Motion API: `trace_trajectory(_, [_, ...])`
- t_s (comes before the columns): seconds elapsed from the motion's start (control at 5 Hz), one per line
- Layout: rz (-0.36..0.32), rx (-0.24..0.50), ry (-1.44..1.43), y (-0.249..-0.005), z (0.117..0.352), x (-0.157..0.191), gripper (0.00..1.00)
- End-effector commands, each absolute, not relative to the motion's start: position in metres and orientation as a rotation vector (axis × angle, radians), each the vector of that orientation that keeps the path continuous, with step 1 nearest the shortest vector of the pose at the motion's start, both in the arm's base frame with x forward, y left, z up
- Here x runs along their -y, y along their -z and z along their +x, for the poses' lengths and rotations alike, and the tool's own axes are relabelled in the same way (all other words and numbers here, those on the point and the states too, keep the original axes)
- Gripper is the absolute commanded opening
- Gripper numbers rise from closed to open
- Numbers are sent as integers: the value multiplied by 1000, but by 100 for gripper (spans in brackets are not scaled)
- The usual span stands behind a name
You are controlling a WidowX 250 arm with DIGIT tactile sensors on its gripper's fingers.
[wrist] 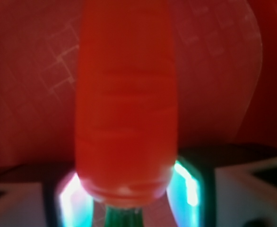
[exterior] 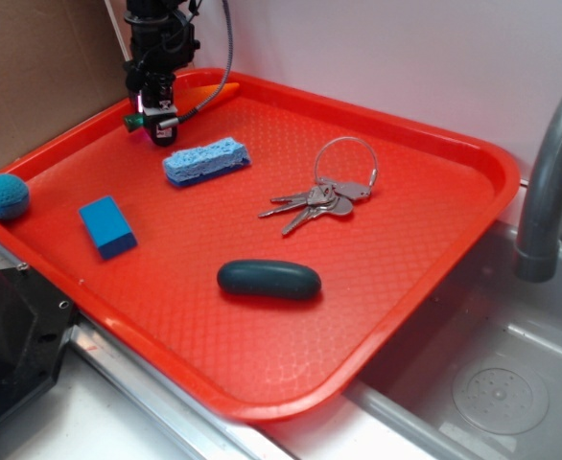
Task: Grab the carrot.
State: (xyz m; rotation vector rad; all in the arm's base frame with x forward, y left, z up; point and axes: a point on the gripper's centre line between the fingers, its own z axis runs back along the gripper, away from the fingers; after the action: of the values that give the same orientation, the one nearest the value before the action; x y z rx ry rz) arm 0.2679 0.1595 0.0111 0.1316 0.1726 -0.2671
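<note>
Fingers (wrist: 188,182) of the end effector (exterior: 156,117) sit on either side of the carrot (wrist: 126,104) in the wrist view, pressed against its thick end just above the green stem, so it is clenched on the carrot. That view is blurred and very close, with the orange body filling the middle of the frame and pale lit pads glowing at lower left and lower right. From the outside view, the black arm (exterior: 158,43) comes down in the upper left of the frame, over the far corner of the red tray (exterior: 434,240); the carrot's orange tip pokes out to the right of the arm, near the tray's back rim. Just below the end effector lies a light blue sponge (exterior: 206,160). Farther toward the left edge rests a blue block (exterior: 107,226), and a blue knitted ball (exterior: 5,195) sits on the tray's left rim. A bunch of keys (exterior: 324,196) lies at centre, with a dark oval object (exterior: 269,279) below it. A grey faucet (exterior: 550,182) and sink (exterior: 502,383) occupy the right side.
</note>
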Motion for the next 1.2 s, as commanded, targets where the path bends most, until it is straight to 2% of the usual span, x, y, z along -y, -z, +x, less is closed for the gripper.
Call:
trace_trajectory(0.0, [167,-116,191,-23,267,-160,0])
trace_trajectory(0.2, [169,-95,183,-30,268,-160,0])
trace_trajectory(0.4, [231,-30,8,-80,269,-157,0])
trace_trajectory(0.6, [178,69,-250,-131,242,-137,0])
trace_trajectory(0.8, [24,159,-501,-181,208,-125,0])
trace_trajectory(1.0, [-48,197,-601,-231,180,-125,0])
